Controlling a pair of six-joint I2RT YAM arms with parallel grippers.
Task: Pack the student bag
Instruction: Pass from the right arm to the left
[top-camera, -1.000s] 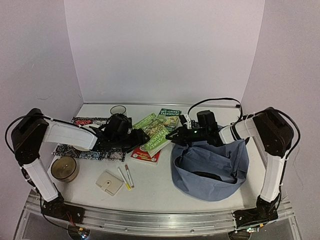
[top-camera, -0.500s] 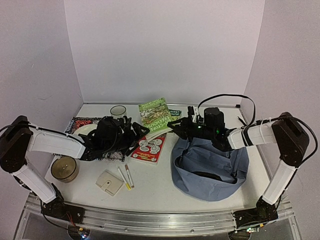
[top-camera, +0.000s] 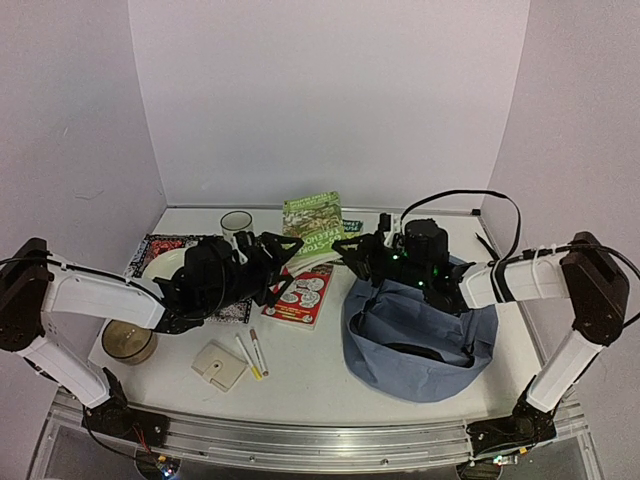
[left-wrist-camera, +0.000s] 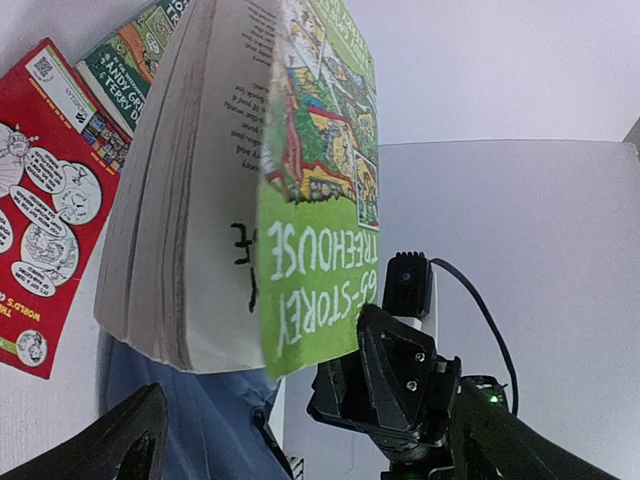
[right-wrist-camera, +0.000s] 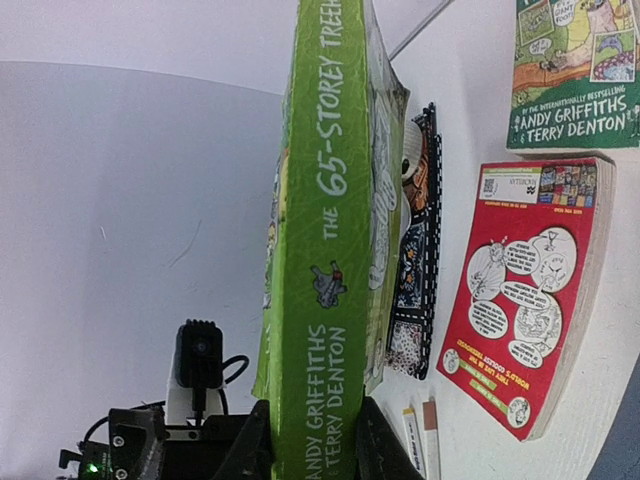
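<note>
A green paperback, "The 65-Storey Treehouse" (top-camera: 312, 218), stands upright in the air between the two arms. My right gripper (top-camera: 346, 250) is shut on the lower end of its spine, seen in the right wrist view (right-wrist-camera: 315, 440) with the book (right-wrist-camera: 330, 250) rising from between the fingers. My left gripper (top-camera: 285, 245) is just left of the book, with its jaws wide apart in the left wrist view (left-wrist-camera: 310, 415) and the book (left-wrist-camera: 300, 200) beyond them, not between them. The blue-grey student bag (top-camera: 420, 340) sits open-topped at right, below the right arm.
A red paperback (top-camera: 300, 292) lies under the lifted book, and another green book (top-camera: 350, 226) lies flat behind it. At left are a white mug (top-camera: 237, 221), a patterned cloth (top-camera: 165, 245) and a round tin (top-camera: 128, 340). Two pens (top-camera: 252, 352) and a beige case (top-camera: 219, 364) lie near the front.
The green book has gone from lying on the red book to upright in the air. Both grippers are in much the same place as before. The left gripper no longer rests on the book.
</note>
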